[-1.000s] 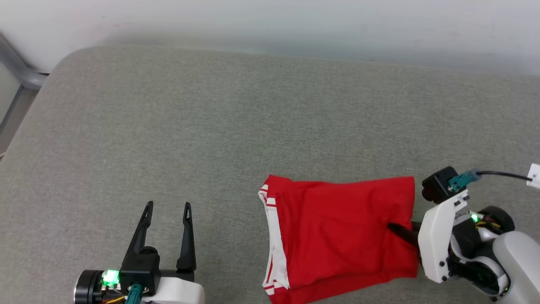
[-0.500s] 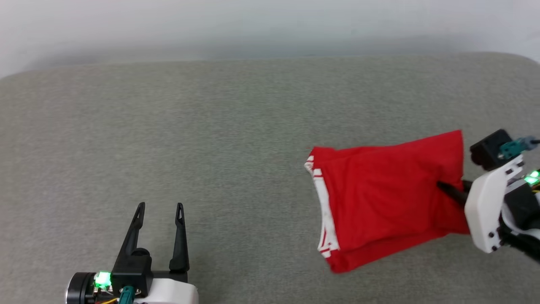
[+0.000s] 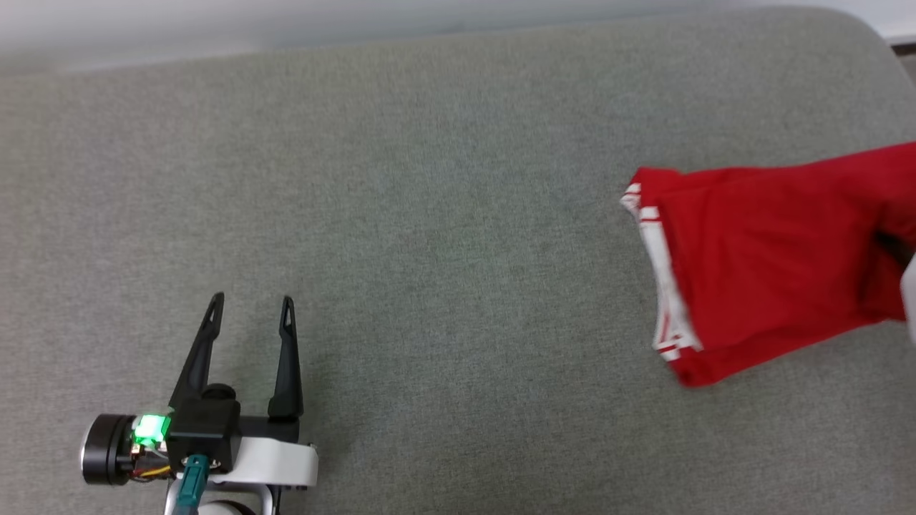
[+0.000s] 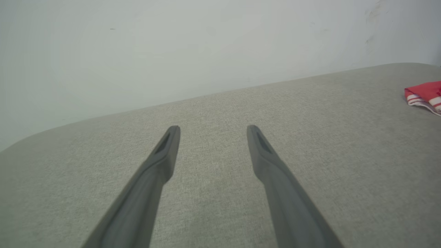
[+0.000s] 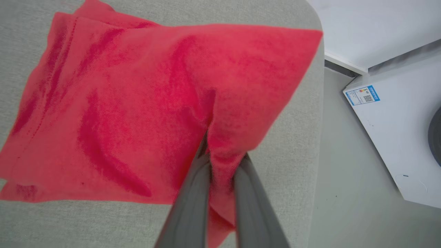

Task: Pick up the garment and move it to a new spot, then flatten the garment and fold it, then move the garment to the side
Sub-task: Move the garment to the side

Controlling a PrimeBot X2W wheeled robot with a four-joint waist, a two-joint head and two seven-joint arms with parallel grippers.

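Garment [image 3: 773, 279], a red jersey folded into a compact rectangle, is held up by the right gripper near the right edge of the grey cushion [image 3: 429, 214], and the rest of that broad padded surface is bare fabric up to the pale wall [image 4: 172, 51] behind it. In the right wrist view the garment [image 5: 137, 103] reaches close to the cushion's rounded right corner, with floor and a white box [image 5: 396, 120] beyond the edge.

Folding looks done: the layers are stacked and the sleeves tucked in, so I judge this to be the last step, carrying the garment to the side. Setting it down and letting go remain. Whether its free end drags on the cushion or hangs clear, I cannot tell.

Its long axis runs across the cushion, left to right, with the right end slightly nearer the far edge. The white-and-red striped trim faces left; the plain red edge faces right.

The right gripper [image 5: 222, 162] has its fingers pressed together, pinching that right edge. The left gripper [image 3: 250, 300] hovers near the front left, well apart from the garment, fingers spread and holding nothing.
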